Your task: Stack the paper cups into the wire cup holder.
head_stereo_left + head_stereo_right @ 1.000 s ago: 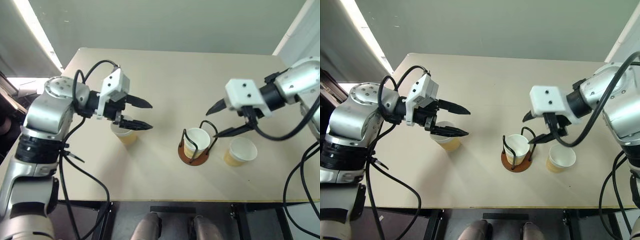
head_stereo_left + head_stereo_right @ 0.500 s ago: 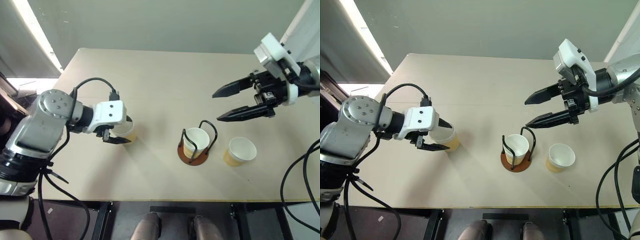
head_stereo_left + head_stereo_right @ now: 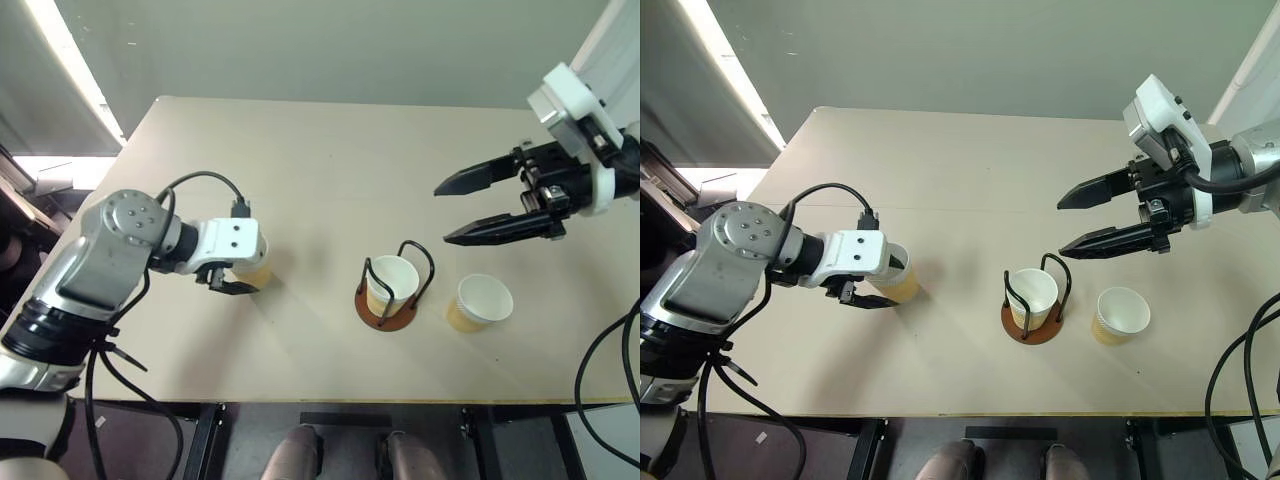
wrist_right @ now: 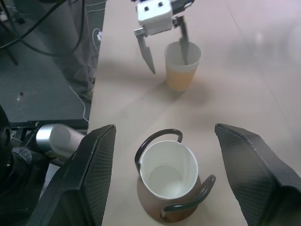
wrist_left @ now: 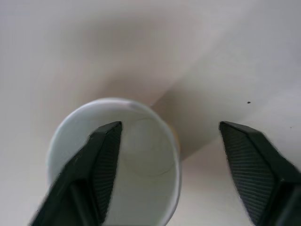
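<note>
While left end effector (image 4: 165, 41) straddles cup rim (image 5: 113, 155) unclosed, right end effector (image 3: 470, 208) hangs wide above wire holder (image 3: 397, 288)

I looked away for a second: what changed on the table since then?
The left tool dropped onto the left paper cup, one finger inside its rim, not yet clamped. The right tool lifted away from the wire cup holder. All three cups stayed put.

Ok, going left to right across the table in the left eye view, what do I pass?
Left gripper at a paper cup → wire holder with a cup in it → loose cup, right gripper above the table.
</note>
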{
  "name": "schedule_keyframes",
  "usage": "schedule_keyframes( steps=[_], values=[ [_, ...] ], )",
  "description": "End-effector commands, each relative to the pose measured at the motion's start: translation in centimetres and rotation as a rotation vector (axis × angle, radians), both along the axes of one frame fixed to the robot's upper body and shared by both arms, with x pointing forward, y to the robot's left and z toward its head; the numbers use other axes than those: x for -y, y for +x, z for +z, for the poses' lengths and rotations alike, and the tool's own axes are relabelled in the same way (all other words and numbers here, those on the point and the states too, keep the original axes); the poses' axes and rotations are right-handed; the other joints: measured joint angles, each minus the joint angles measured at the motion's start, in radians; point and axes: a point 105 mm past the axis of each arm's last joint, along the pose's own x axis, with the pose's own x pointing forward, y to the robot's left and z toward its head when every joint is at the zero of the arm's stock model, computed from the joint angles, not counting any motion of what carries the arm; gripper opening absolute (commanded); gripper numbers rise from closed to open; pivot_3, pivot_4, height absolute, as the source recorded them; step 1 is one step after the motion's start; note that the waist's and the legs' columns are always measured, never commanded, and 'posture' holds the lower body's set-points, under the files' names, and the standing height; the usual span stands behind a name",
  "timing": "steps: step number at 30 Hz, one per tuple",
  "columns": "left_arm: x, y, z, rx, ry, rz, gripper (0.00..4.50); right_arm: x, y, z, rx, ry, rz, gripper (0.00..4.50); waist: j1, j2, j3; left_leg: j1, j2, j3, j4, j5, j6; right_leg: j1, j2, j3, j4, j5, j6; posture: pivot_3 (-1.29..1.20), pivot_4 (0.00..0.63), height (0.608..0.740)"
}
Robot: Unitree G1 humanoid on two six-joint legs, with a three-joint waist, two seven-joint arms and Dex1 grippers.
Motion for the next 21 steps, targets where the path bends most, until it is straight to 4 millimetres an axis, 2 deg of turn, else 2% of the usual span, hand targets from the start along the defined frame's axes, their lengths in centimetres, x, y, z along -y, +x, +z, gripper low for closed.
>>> schedule_keyframes(
  steps=[1,6,7,15,19,21],
  values=[
    [0.1,-0.4,0.3,-0.005,0.007,-0.049,2.05,0.2,-0.6,1.2,0.073,0.04,0.022,3.53,0.0,0.0,0.0,0.0,0.0,0.0,0.0,0.0,0.0,0.0,0.0,0.0,0.0,0.0,0.0,0.0,0.15,0.74],
    [0.3,-0.8,0.3,-0.044,-0.008,-0.079,0.23,0.6,-0.7,0.8,0.117,0.045,0.045,3.53,0.0,0.0,0.0,0.0,0.0,0.0,0.0,0.0,0.0,0.0,0.0,0.0,0.0,0.0,0.0,0.0,0.15,0.74],
    [0.5,-0.9,0.5,-0.049,-0.019,-0.093,0.07,0.7,-0.7,0.7,0.122,0.042,0.044,3.53,0.0,0.0,0.0,0.0,0.0,0.0,0.0,0.0,0.0,0.0,0.0,0.0,0.0,0.0,0.0,0.0,0.15,0.74],
    [2.4,-1.2,3.6,-0.048,-0.123,-0.172,0.07,1.7,-1.0,0.4,0.137,0.013,0.028,3.53,0.001,0.0,0.0,-0.001,0.0,0.0,0.0,0.0,0.0,0.0,0.0,0.0,0.001,0.0,0.0,0.0,0.15,0.74],
    [4.4,-0.7,7.5,0.003,-0.195,-0.246,0.07,3.0,-1.9,-0.5,0.129,-0.062,0.014,3.53,0.01,0.0,0.0,-0.002,0.0,-0.001,0.0,0.0,0.0,0.0,0.0,-0.001,0.001,0.0,0.0,0.0,0.15,0.74],
    [5.4,-0.6,8.8,0.012,-0.23,-0.279,0.07,3.3,-2.1,-0.7,0.111,-0.063,0.002,3.53,0.01,-0.001,0.0,-0.003,0.0,-0.001,0.001,0.0,0.0,0.0,-0.001,-0.001,0.0,0.001,0.001,0.0,0.15,0.74]
  ],
)
